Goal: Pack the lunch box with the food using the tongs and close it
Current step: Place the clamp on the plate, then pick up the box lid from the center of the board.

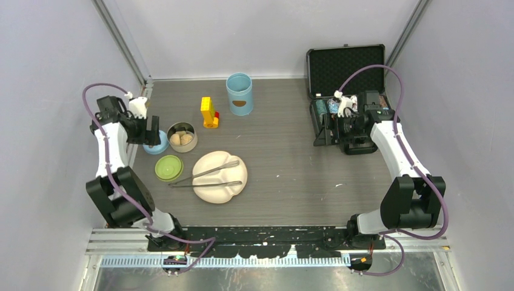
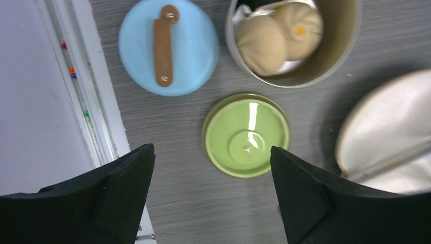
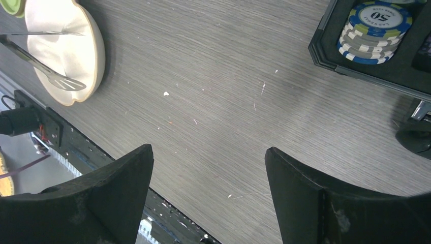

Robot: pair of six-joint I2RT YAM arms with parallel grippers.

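The lunch box's light-blue canister [image 1: 239,94] stands open at the back. Its blue lid [image 2: 168,47] with the brown handle lies flat at the far left. Beside it, the steel inner bowl [image 2: 347,38] holds two beige buns [image 2: 278,29]. The green lid [image 2: 246,134] lies on the table in front of the bowl. The silver tongs [image 1: 206,176] rest across the cream plate [image 1: 219,193]. My left gripper [image 2: 212,157] hangs open above the table near the green lid, with nothing between its fingers. My right gripper [image 3: 208,155] is open and empty over bare table.
A yellow and red toy [image 1: 210,113] stands left of the canister. An open black case [image 1: 345,66] at the back right holds a stack of poker chips [image 3: 376,25]. The table's near edge [image 3: 76,145] shows below the right gripper.
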